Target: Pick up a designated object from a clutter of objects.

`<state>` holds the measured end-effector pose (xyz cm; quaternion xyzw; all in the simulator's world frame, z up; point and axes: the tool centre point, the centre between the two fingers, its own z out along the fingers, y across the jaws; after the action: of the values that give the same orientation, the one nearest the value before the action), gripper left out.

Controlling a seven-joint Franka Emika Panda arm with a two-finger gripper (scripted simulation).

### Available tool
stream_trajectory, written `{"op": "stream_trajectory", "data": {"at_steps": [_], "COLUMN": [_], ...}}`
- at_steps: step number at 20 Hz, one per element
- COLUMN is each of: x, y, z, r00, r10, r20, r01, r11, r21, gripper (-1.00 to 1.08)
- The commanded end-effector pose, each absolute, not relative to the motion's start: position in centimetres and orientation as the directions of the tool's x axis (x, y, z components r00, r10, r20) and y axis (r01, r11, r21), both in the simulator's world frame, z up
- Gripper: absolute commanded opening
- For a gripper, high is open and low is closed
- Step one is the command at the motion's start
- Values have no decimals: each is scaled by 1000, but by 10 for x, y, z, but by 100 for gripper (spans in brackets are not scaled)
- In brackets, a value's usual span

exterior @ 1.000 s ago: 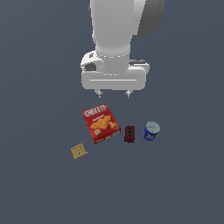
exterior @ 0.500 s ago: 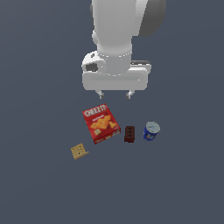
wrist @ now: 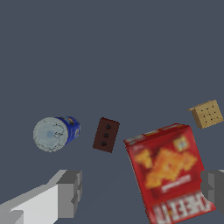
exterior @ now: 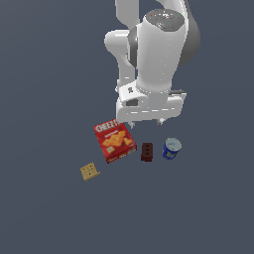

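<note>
The gripper (exterior: 147, 120) hangs above the bench (exterior: 49, 74) with its fingers spread wide and nothing between them, sitting over the far end of the red cracker box (exterior: 115, 142). Just beside that box, toward the exterior view's right, is the little brown block (exterior: 147, 152), and the blue can (exterior: 171, 148) sits right past it, near but not touching. The tan waffle square (exterior: 89, 171) lies on its own off the box's other side.

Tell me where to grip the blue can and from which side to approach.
Grip the blue can across its round side wall, coming straight down from above. It stands upright, pale top up, apart from the brown block, so the open claw should straddle it.
</note>
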<state>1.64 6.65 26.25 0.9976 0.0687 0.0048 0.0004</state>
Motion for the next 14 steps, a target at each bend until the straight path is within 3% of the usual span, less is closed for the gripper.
{"op": "stream_trajectory", "data": {"at_steps": [1, 14], "x": [19, 2], "y": [91, 200], "z": [239, 136], "r00": [978, 865], "r10": [208, 503], "r20": [6, -1], "r01": [208, 503], "r11": [-978, -865], "r21": [9, 4], "gripper": [100, 100]}}
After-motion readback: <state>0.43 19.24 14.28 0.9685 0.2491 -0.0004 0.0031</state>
